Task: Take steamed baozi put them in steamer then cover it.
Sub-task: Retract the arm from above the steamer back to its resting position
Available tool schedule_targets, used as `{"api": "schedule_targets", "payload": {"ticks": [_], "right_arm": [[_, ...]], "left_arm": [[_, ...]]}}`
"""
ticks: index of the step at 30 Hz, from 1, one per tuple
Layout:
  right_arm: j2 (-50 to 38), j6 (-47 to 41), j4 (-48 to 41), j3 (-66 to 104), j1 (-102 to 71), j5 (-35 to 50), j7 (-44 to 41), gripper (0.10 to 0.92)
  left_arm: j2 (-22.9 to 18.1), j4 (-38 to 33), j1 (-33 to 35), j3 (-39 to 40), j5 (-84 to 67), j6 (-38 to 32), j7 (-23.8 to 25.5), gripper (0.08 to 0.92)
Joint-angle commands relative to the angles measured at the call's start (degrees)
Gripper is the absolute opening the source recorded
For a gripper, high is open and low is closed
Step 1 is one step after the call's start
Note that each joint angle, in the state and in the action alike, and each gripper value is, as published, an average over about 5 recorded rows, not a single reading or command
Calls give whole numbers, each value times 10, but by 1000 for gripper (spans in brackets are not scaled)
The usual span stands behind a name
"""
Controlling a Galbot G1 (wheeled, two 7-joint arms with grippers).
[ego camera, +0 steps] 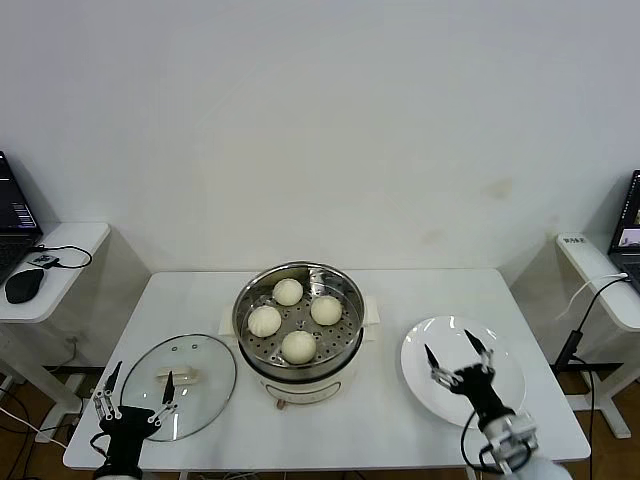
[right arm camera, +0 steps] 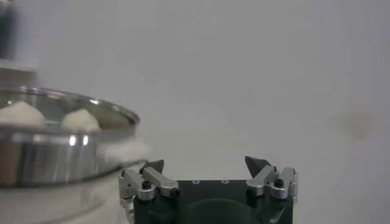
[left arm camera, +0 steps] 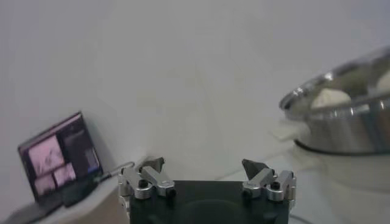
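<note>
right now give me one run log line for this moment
baozi: four in steamer | cover: off, on table left of steamer | plate: bare | left tool: open over cover | right tool: open over plate

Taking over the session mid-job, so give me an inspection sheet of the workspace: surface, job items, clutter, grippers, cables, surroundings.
Surface: white table, nothing spilled that I can see.
Steamer: centre of the table, uncovered.
Baozi: four on the perforated tray, rear, right, left, front.
Cover: glass lid lying flat on the table left of the steamer, not yet on it.
Plate: right of the steamer, no buns on it.
Clutter: nothing seen.
Left gripper: open, over the lid's near-left edge.
Right gripper: open, above the plate, holding nothing.
Cables: one on the left side desk; one hanging off the right desk.
Surroundings: plain wall, a laptop and a mouse on the left desk, a second laptop at right.
</note>
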Motion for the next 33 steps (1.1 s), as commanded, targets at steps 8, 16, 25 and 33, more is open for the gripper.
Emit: {"api": "schedule_targets", "payload": {"ticks": [8,16,25,33], "right_arm": [[104,49,-8,95,-61,-8,15,823],[111,49,3,99,-72,-14,16,823],[128,48,13,99,-79,-24,17,823],[135,52,10,100,-83,-32,17,823]], "left_arm": [[43,60,-4,-40,527,-14,72,823],[62,130,-104,-7,567,-3,71,823],[78,199,-155,26,566,5,85,823],[81,238,-183,39,559,5,83,823]]}}
